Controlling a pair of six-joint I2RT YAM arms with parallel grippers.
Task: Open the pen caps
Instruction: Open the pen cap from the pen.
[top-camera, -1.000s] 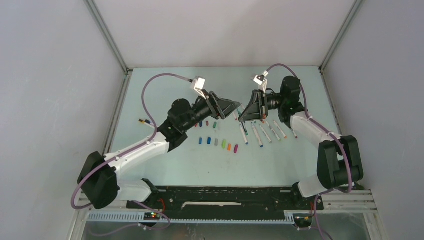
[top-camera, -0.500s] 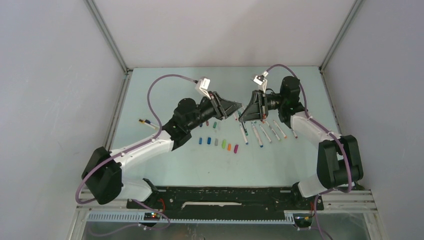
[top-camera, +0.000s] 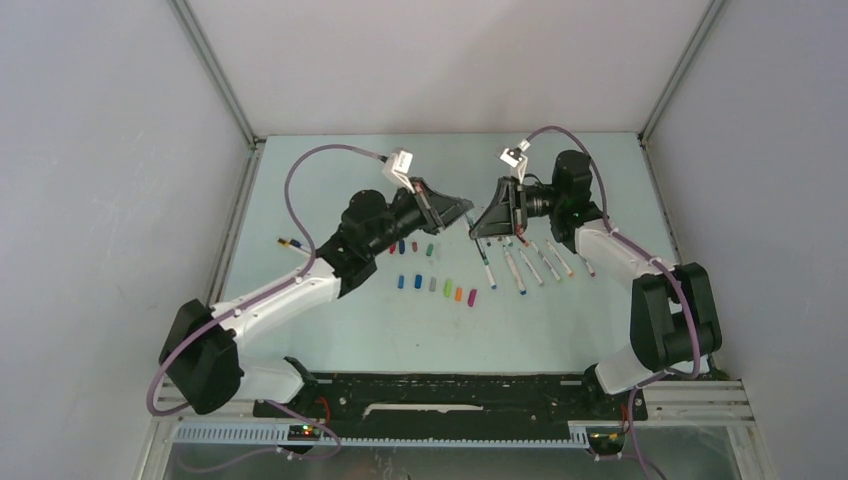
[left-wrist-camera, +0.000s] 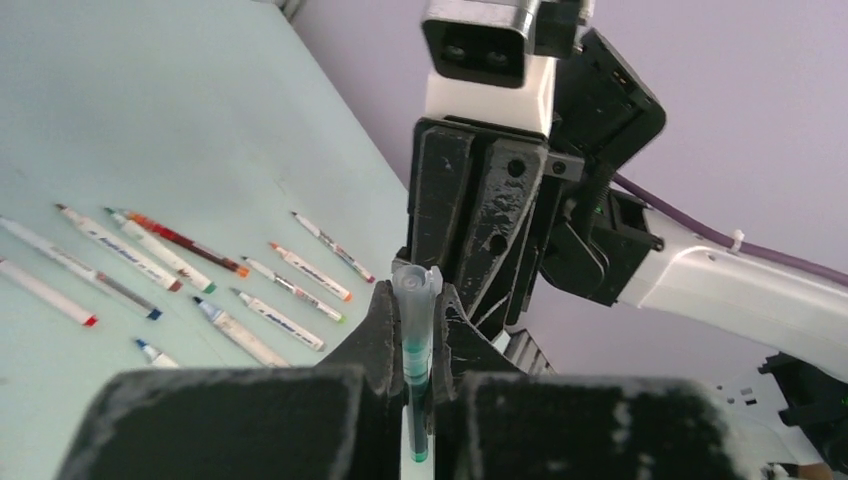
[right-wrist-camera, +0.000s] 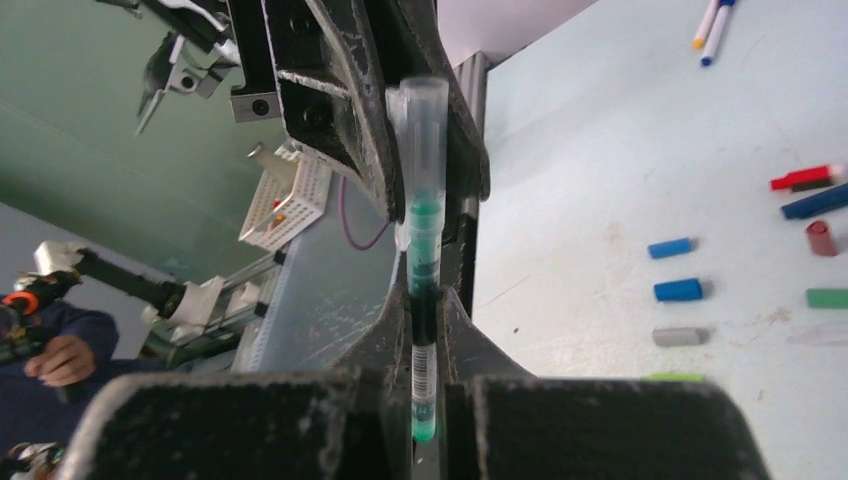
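Both clenched on one green pen (right-wrist-camera: 424, 300) (cap (right-wrist-camera: 420, 110) not yet off), left end effector (top-camera: 463, 211) and right end effector (top-camera: 478, 228) risk dropping it if the pull goes crooked.

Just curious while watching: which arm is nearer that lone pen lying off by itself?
Left. The left arm passes right beside the lone pen; the right arm is far off on the opposite side.
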